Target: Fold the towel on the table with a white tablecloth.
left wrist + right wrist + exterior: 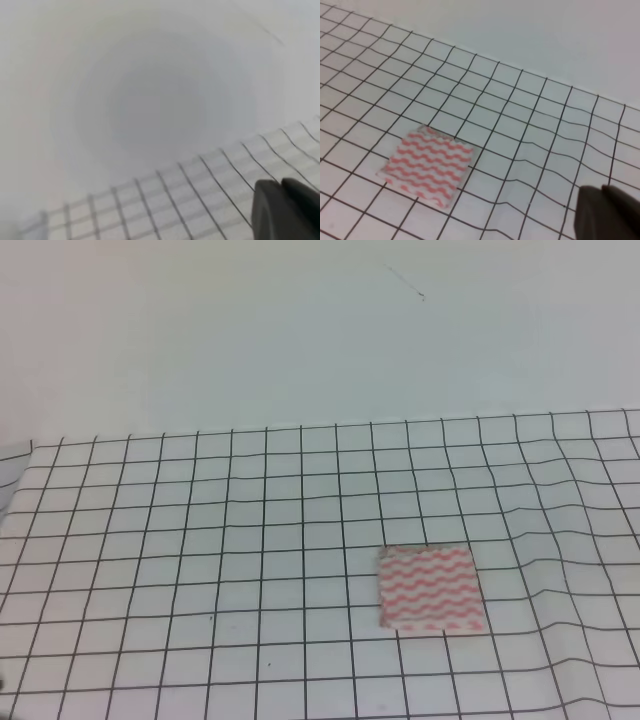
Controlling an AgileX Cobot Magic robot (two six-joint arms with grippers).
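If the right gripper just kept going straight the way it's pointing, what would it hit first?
Probably the bare tablecloth, not the towel, which lies off to the left of its line. Only a dark tip of the right gripper shows, so depth is uncertain.

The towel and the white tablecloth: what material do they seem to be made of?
The towel: likely thin cloth, matte, lying flat with printed pink wavy stripes. The white tablecloth: probably fabric, matte; its grid lines bend over soft wrinkles at the right.

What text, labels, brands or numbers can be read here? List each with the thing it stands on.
None: no words, numbers or signs show in any view.
The towel bears only pink wavy stripes.
The white tablecloth bears only black grid lines.
The wall behind is blank.
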